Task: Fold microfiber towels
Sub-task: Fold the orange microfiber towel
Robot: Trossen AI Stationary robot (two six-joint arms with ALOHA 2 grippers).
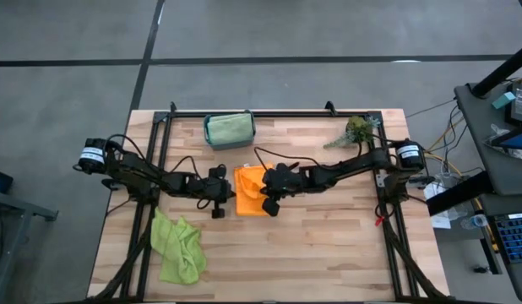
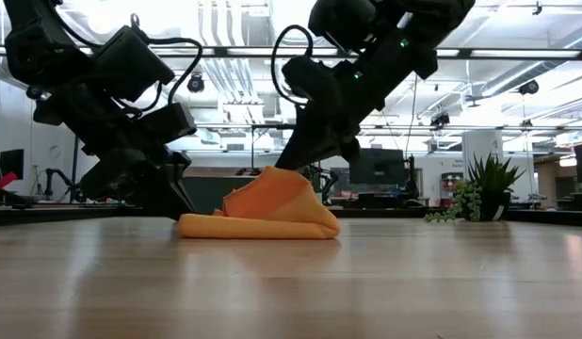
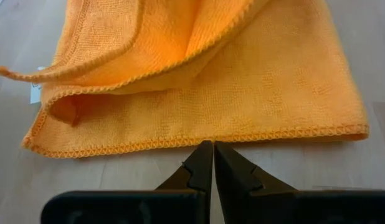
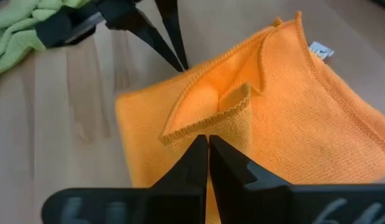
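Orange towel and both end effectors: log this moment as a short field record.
orange towel: partly folded, mid-table, one layer lifted into a peak
right end effector: shut on orange towel, pinching a raised edge
left end effector: shut, tips at the towel's hem, holding nothing
lime green towel: crumpled, near front left corner of table
teal bin: at the back edge, holding a pale green cloth
plant sprig: back right

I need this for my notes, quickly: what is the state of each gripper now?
Left gripper: closed, tips at the edge of the orange towel, holding nothing.
Right gripper: closed on a raised fold of the orange towel.
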